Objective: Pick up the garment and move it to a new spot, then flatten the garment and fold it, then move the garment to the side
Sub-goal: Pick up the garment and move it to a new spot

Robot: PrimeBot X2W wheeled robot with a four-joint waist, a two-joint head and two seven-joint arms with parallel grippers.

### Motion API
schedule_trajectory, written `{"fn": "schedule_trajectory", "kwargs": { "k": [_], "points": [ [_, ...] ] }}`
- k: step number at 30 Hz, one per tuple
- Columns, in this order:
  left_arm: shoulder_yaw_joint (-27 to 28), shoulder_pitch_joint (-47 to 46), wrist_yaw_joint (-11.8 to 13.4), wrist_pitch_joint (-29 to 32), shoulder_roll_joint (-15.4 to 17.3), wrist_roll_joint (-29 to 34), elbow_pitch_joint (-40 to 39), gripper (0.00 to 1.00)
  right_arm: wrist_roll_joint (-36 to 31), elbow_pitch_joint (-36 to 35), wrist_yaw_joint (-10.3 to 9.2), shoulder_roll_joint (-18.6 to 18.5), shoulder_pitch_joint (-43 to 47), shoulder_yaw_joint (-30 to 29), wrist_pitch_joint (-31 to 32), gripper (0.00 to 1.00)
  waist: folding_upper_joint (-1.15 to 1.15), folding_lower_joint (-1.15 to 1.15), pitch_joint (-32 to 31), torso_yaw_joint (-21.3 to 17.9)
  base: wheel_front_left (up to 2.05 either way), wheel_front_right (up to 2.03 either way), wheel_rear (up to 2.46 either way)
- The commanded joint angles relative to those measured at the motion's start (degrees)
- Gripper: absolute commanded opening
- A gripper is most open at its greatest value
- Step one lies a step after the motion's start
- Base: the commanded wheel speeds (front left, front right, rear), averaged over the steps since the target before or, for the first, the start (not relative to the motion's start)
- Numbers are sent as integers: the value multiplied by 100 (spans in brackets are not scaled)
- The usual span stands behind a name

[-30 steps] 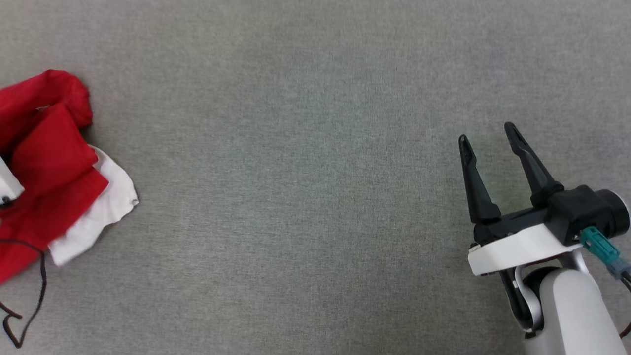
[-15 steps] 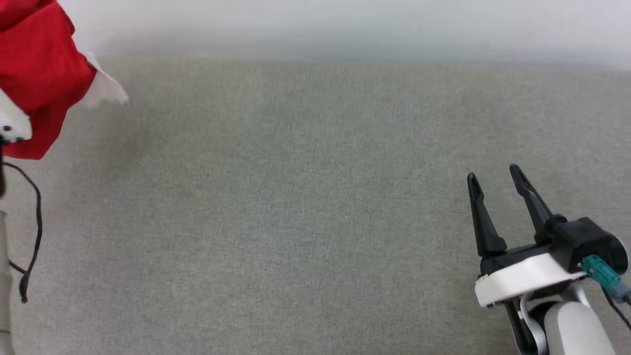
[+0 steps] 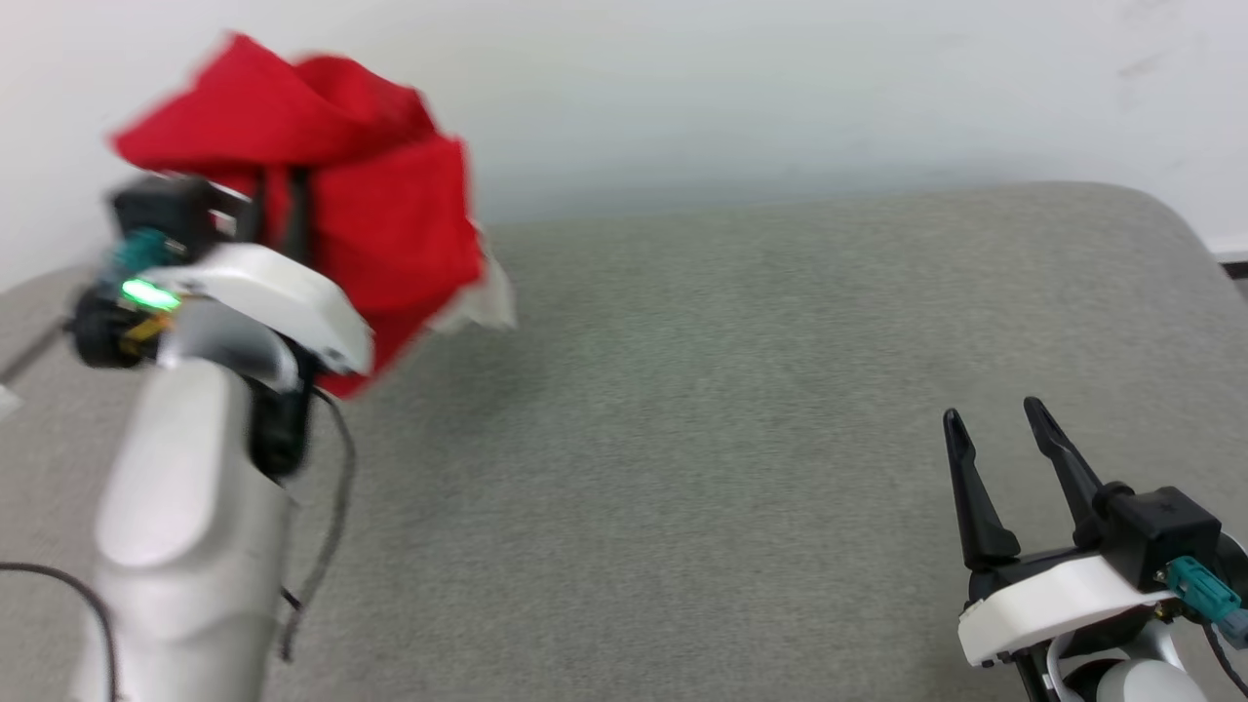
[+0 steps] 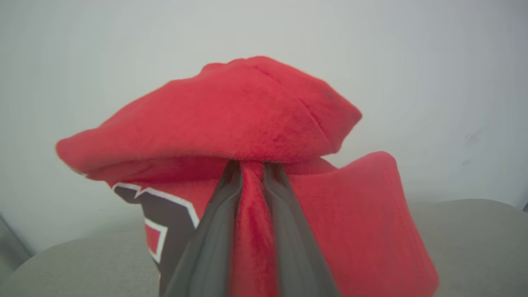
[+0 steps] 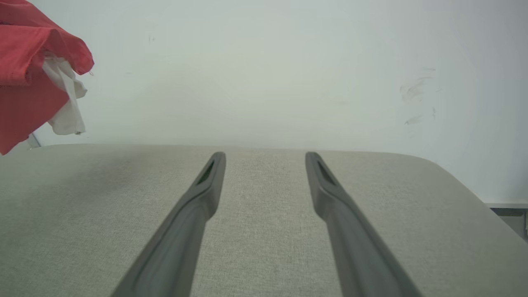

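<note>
Pinches red garment (image 3: 390,224) tight in left claw (image 4: 251,164), aloft above far-left worktop (image 3: 731,409). Holds right claw (image 3: 991,409) spread wide at near right. Hides most black lettering (image 4: 165,214) under folds; blurs in the head view.

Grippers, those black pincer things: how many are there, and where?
2. The left gripper is raised at the head view's left, shut on the red garment, held off the grey surface. The right gripper is at the lower right, open and empty, over the same surface.
</note>
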Motion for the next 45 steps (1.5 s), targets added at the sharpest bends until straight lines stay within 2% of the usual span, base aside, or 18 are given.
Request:
{"fn": "schedule_trajectory", "kwargs": {
  "k": [1, 7, 15, 16, 17, 19, 24, 28, 33, 45],
  "points": [
    [-103, 212, -50, -5, -122, -40, -47, 0, 13, -45, -4, 2, 93, 1, 28, 100, 0, 1, -117, -302, 0, 0, 0],
    [-591, 867, -199, -4, -718, -168, 56, 0, 79, -98, -4, 3, 203, 44, 89, 100, 0, 1, -60, -670, 0, 0, 0],
    [-1209, 1847, -311, 118, -1069, -285, 505, 0, 171, -92, -4, 3, 201, 90, 58, 100, 0, 1, 75, -827, 0, 0, 0],
    [-1285, 1955, -319, 143, -1099, -303, 558, 10, 167, -92, -4, 2, 198, 84, 57, 100, 0, 1, 101, -819, 0, 0, 0],
    [-1352, 2041, -297, 161, -1120, -301, 593, 38, 174, -90, -4, 2, 189, 71, 44, 100, 0, 1, 130, -800, 0, 0, 0],
    [-1483, 2124, -222, 110, -1133, -204, 624, 100, 187, -77, -3, 3, 151, 80, 42, 100, 0, 1, 166, -757, 0, 0, 0],
    [-1564, 2101, -6, -400, -1169, -79, 415, 100, 155, -22, -4, 2, 75, 46, 8, 100, 0, 1, 133, -590, 0, 0, 0],
    [-1484, 2063, 272, -767, -1179, -9, 88, 100, 125, 4, -4, 2, 91, 2, 7, 100, 0, 1, 43, -404, 0, 0, 0],
    [-1394, 2180, 523, -1003, -1129, 91, -442, 100, 118, 26, -4, 2, 190, -44, 37, 100, 0, 1, -110, -172, 0, 0, 0],
    [-1011, 2684, 969, -1081, -576, 217, -1303, 100, 115, 38, -4, 2, 347, -89, 138, 100, 0, 1, -343, 164, 0, 0, 0]
  ]
}}
